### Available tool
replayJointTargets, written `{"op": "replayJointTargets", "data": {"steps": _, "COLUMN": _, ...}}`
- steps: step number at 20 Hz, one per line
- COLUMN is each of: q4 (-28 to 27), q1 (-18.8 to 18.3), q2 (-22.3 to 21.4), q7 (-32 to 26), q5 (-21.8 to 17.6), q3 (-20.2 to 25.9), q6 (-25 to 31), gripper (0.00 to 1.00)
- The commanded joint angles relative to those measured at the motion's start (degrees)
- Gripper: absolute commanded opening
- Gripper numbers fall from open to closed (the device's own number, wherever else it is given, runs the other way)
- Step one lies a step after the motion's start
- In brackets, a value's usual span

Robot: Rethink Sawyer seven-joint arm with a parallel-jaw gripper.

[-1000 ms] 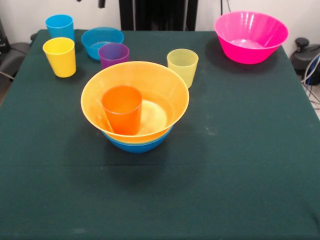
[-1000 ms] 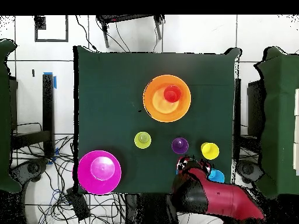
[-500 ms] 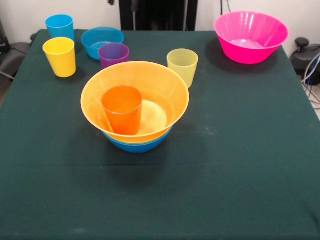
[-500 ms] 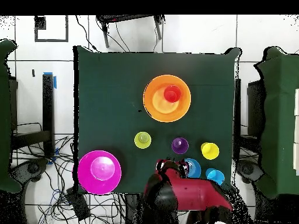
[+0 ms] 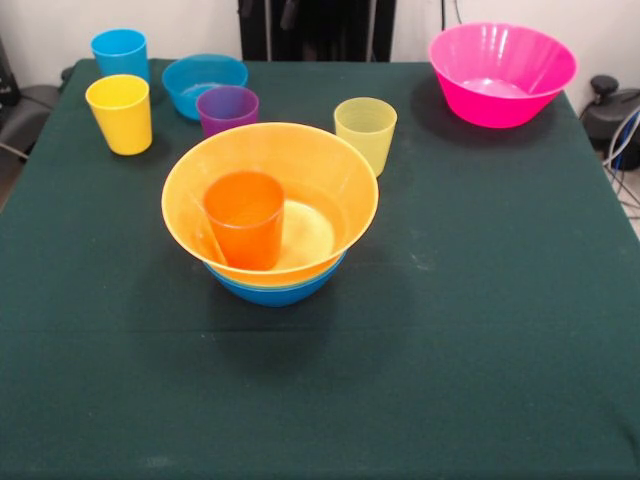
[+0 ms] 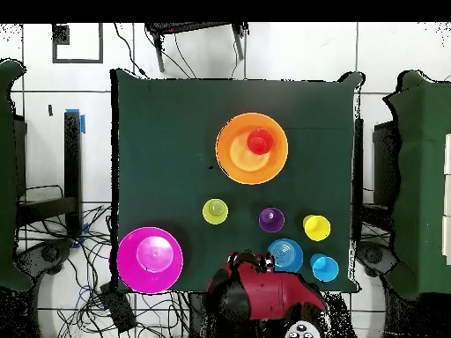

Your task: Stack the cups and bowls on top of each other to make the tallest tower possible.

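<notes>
Since the earlier overhead frames the arm [image 6: 264,297] has swung leftward along the bottom edge, uncovering the small blue bowl [image 6: 285,255]; cups and bowls have not shifted. Gripper [image 6: 249,260]: sits at the table's bottom edge in the overhead view; its opening cannot be told, and no object is seen in it.

Front view, left to right: blue cup [image 5: 120,53] and yellow cup [image 5: 120,113] at upper left; small blue bowl [image 5: 204,83] with the purple cup [image 5: 228,109] just in front; the tower [image 5: 270,212] at centre, an orange cup [image 5: 244,218] standing off-centre inside the large orange-yellow bowl [image 5: 320,170], which is nested on a medium blue bowl [image 5: 275,290]; pale yellow-green cup [image 5: 365,133] just behind it; large pink bowl [image 5: 502,73] at upper right.

Risk: the upper-left cups stand close together; a descent on one would probably knock its neighbour. The wide bowl overhangs its base; an off-centre placement could tip it.

Clearance: the pink bowl sits near the table's upper-right corner; the lower half and right side are open cloth, giving free room for approach.
</notes>
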Motion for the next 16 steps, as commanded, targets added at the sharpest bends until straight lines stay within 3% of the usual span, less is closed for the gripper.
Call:
{"op": "replayJointTargets", "data": {"steps": 1, "q4": -0.9, "q1": -9.8, "q2": 4.4, "q7": 7.8, "q5": 4.3, "q3": 11.2, "q6": -3.4, "gripper": 1.0}}
{"op": "replayJointTargets", "data": {"steps": 7, "q4": -3.3, "q1": -15.1, "q2": 7.0, "q7": 4.7, "q5": 1.4, "q3": 14.6, "q6": -4.2, "gripper": 1.0}}
{"op": "replayJointTargets", "data": {"steps": 11, "q4": -7.6, "q1": -12.7, "q2": 12.3, "q7": 6.2, "q5": 0.1, "q3": 10.7, "q6": -9.9, "gripper": 1.0}}
{"op": "replayJointTargets", "data": {"steps": 16, "q4": -9.4, "q1": -13.3, "q2": 16.1, "q7": 5.1, "q5": -0.4, "q3": 11.4, "q6": -10.8, "gripper": 1.0}}
